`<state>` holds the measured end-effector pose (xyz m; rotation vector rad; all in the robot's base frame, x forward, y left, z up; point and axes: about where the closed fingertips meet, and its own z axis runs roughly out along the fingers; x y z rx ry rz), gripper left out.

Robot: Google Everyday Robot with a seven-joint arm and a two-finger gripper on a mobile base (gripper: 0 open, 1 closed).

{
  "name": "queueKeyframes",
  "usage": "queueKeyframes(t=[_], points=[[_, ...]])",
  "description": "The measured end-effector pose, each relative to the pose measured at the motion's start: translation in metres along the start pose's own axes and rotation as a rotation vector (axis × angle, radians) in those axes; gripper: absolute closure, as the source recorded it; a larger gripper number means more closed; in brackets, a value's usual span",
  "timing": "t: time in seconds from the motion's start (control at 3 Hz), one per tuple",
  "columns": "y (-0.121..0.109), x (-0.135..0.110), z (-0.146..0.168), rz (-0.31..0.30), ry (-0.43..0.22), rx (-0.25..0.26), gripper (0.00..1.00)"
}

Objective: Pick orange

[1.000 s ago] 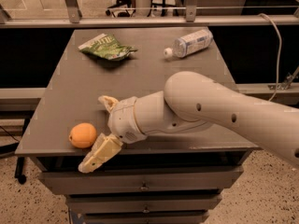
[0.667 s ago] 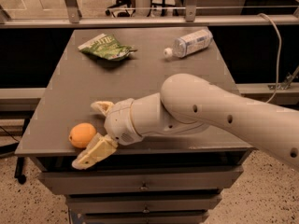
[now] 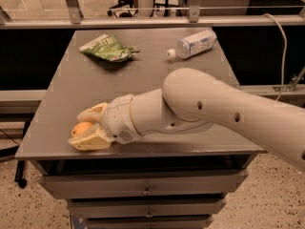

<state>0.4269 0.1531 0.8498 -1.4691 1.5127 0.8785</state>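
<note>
The orange (image 3: 81,128) lies near the front left corner of the grey table (image 3: 143,85). My gripper (image 3: 79,130) has reached it from the right. Its two cream fingers sit on either side of the fruit, one finger (image 3: 91,112) behind it and one (image 3: 90,140) in front, pressed against it. Only the left part of the orange shows between them. The orange still rests on the table top.
A green snack bag (image 3: 108,49) lies at the back left of the table. A clear plastic bottle (image 3: 193,44) lies on its side at the back right. The table's front edge runs just below the gripper, with drawers (image 3: 143,190) beneath. A cable (image 3: 281,51) hangs at the right.
The gripper has moved left to the orange and its fingers have closed from a wide spread onto the fruit. The bag and bottle have not moved.
</note>
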Motion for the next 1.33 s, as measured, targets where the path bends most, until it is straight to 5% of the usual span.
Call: queueKeyframes(t=[0.67, 1.0, 1.33], points=[[-0.026, -0.006, -0.023, -0.009, -0.025, 0.037, 1.00], [-0.057, -0.022, -0.054, -0.053, -0.079, 0.075, 1.00], [-0.059, -0.030, -0.055, -0.065, -0.087, 0.080, 1.00]])
